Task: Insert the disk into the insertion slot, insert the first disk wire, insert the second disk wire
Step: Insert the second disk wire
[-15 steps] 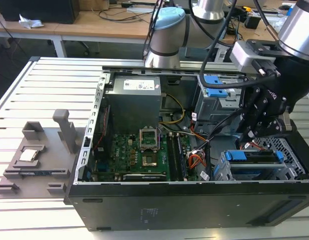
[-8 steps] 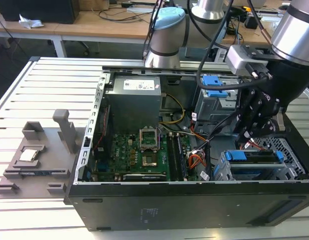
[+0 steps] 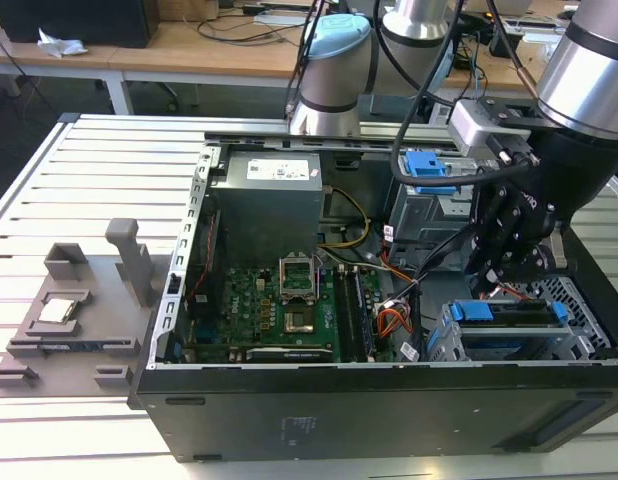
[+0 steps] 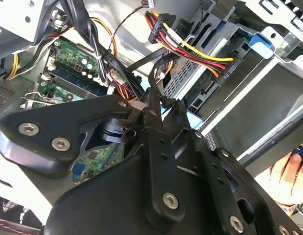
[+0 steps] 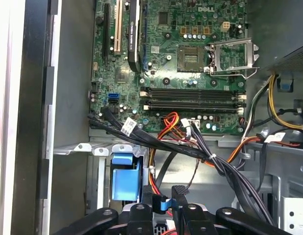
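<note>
The insertion slot holds the disk, long axis lying across the exterior view. The hand hangs just beyond it at twelve o'clock, partly open among cables; what it pinches, I cannot tell.

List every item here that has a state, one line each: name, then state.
Disk: seated in the slot.
Slot: filled by the disk.
CPU socket: empty, its frame lifted.
Case: side panel off, insides exposed.
Hand: lowered into the case behind the disk, among the cables.
</note>
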Available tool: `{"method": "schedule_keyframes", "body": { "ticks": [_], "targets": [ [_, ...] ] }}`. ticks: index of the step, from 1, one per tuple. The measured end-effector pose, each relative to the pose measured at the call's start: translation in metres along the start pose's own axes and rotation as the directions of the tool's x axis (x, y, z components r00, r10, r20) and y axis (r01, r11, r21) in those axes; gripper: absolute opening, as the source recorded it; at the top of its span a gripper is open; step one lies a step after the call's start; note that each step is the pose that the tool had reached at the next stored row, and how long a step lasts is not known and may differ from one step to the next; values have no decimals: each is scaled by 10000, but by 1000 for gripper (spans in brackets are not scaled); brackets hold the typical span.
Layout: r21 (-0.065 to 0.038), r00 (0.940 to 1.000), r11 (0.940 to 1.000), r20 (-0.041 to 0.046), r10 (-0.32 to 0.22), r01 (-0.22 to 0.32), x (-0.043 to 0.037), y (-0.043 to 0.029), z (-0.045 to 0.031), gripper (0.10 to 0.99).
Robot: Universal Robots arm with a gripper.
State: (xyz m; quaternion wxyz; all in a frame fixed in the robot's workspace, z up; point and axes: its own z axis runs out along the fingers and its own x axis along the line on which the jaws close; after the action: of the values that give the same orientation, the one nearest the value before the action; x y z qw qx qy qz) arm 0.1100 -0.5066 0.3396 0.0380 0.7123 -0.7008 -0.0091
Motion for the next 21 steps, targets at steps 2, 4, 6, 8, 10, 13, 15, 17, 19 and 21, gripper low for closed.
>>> {"method": "schedule_keyframes", "body": {
  "ticks": [2,4,6,8,10,13,15,17,19,21],
  "targets": [
    [1,10000,10000,1,0,0,0,0,1,302],
    [0,10000,10000,0,0,0,0,0,1,302],
    [0,10000,10000,0,1,-1,0,0,1,286],
    [0,10000,10000,0,0,0,0,0,1,184],
    [0,10000,10000,-1,0,0,0,0,1,184],
    [0,10000,10000,-2,0,0,0,0,1,184],
    [-2,10000,10000,-1,1,-1,2,-12,-22,184],
    [-13,10000,10000,0,0,0,4,-38,-52,184],
    [-55,10000,10000,-1,-1,1,6,-88,-58,184],
    [-105,10000,9999,0,-4,4,10,-137,-61,184]
  ]
}}
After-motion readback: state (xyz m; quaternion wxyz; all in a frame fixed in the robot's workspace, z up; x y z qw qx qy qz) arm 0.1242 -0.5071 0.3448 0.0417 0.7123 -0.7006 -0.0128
